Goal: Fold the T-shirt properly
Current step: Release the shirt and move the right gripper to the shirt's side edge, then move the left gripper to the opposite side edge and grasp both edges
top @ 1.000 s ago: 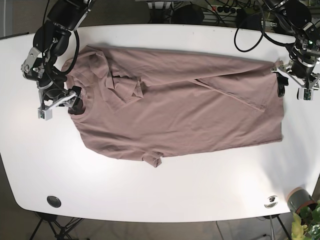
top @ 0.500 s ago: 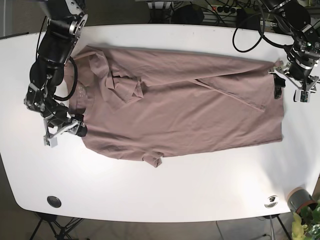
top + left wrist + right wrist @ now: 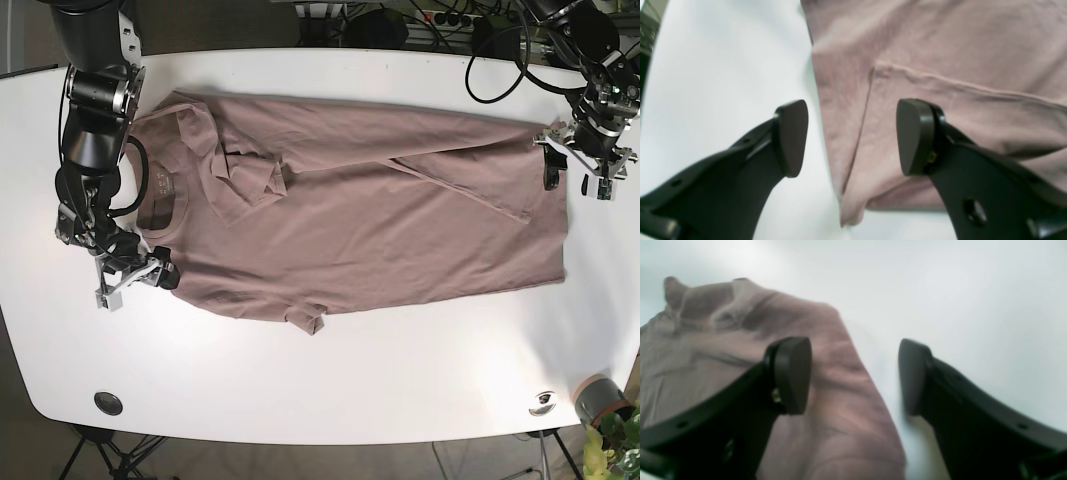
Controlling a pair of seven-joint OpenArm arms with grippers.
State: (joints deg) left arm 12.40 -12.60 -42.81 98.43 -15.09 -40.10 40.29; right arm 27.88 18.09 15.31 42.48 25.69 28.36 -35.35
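The right gripper (image 3: 137, 281) stands open over the shirt's (image 3: 350, 225) shoulder edge, holding nothing. The shirt lies across the table (image 3: 330, 380), one long side and a sleeve (image 3: 250, 170) already turned in (the rest still flat). The left gripper (image 3: 575, 170), jaws apart and empty, straddles the hem corner. Most folds remain, I judge.

Plain dusty-pink T-shirt (image 3: 370, 210), white table (image 3: 300, 380)
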